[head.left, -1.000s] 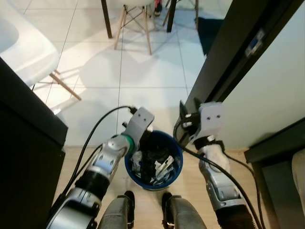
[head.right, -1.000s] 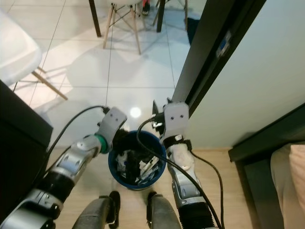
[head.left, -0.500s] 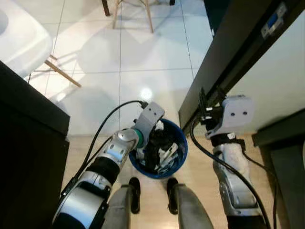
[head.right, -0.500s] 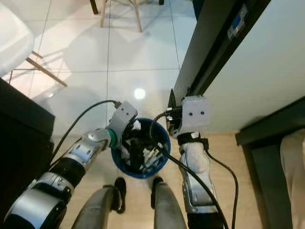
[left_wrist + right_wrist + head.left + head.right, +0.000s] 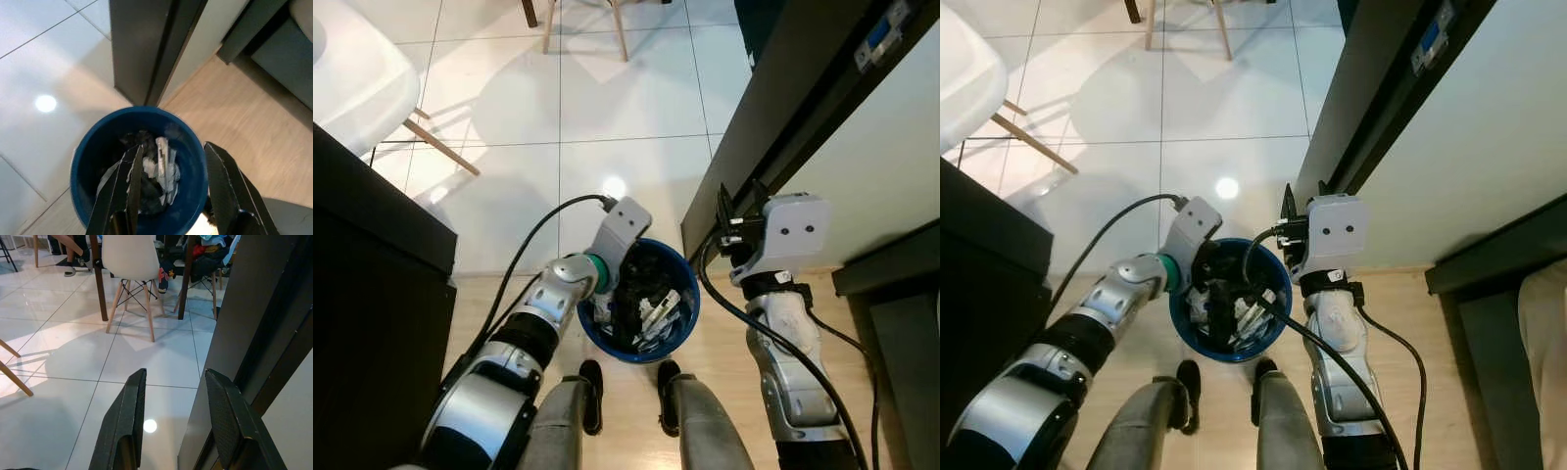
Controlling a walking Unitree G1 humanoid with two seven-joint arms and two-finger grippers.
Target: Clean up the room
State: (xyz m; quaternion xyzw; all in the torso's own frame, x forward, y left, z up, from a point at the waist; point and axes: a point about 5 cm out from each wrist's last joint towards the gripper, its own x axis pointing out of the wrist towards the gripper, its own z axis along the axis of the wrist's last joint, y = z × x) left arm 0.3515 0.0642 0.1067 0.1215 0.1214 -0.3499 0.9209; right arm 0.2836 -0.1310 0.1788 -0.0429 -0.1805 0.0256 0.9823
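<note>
A round blue bin [image 5: 682, 328] stands on the floor just ahead of my feet. It holds crumpled paper and dark scraps [image 5: 644, 305]. My left gripper [image 5: 623, 286] reaches over the bin's left rim and points down into it. In the left wrist view the left gripper [image 5: 171, 149] is open over the bin [image 5: 84, 164], with nothing between the fingers. My right gripper [image 5: 732, 211] is raised to the right of the bin, close to the dark door frame [image 5: 783, 127]. The right gripper [image 5: 173, 374] is open and empty, pointing out over the white tiles.
A dark cabinet [image 5: 372, 294] stands close on my left, with a white chair [image 5: 352, 73] beyond it. The right wrist view shows another white chair [image 5: 129, 259] on wooden legs, table legs and a person's legs [image 5: 68, 249] farther across the tiled floor. Wood flooring lies under my feet [image 5: 590, 387].
The camera has tilted, shifting the whole picture. My left gripper has lowered slightly over the bin. The right gripper has stayed at about the same height beside the door frame.
</note>
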